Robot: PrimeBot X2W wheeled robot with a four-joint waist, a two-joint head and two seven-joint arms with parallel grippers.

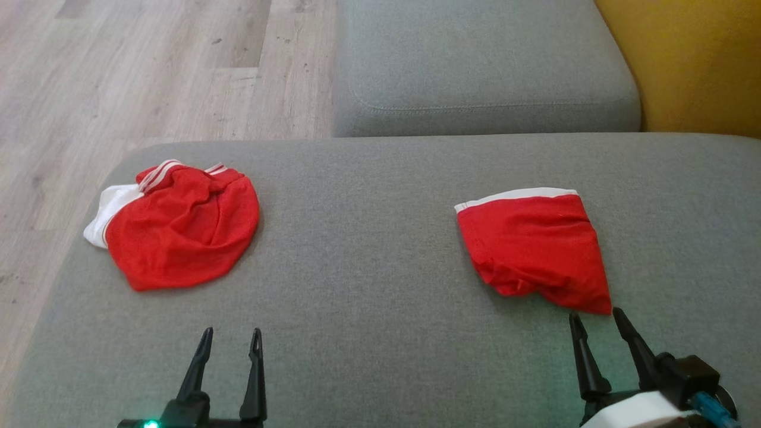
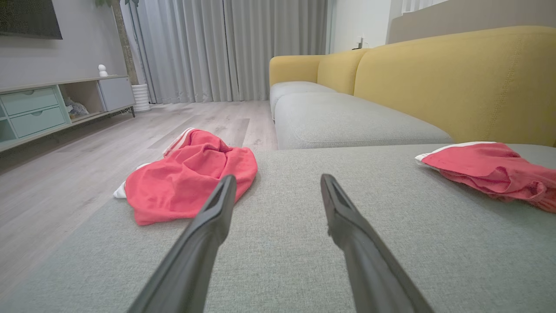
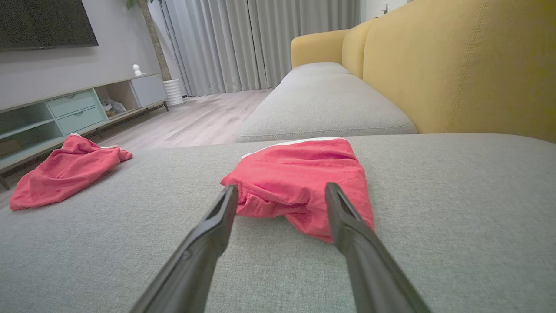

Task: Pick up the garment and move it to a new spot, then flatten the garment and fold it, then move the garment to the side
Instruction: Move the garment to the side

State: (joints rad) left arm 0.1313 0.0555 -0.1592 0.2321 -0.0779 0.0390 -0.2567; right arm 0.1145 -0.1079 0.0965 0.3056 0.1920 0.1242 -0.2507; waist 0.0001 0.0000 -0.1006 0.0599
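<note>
Two red garments lie on the grey sofa seat [image 1: 368, 267], well apart.

Crumpled garment [image 1: 178, 229]: near the seat's left edge, bunched into a rounded heap. Its white part with striped trim sits at the far-left side, next to the wooden floor [image 1: 119, 71].

Folded garment [image 1: 535, 249]: on the right half of the seat, lying fairly flat. Its white band runs along the far edge and its near corner tapers to a point.

Left gripper [image 1: 232, 333]: fingers spread apart, holding nothing, with bare seat fabric between them. In the left wrist view the crumpled garment [image 2: 186, 182] lies beyond the left fingertip and slightly to its side.

Right gripper [image 1: 596, 314]: fingers also spread, holding nothing. The tips sit just at the near pointed corner of the folded garment. In the right wrist view the near edge of that garment [image 3: 299, 174] lies across the gap between the two fingers, and one finger overlaps the corner. I cannot tell whether the tip touches the cloth.

Behind the seat, a second grey cushion [image 1: 475, 59] meets a yellow backrest [image 1: 684, 59].
</note>
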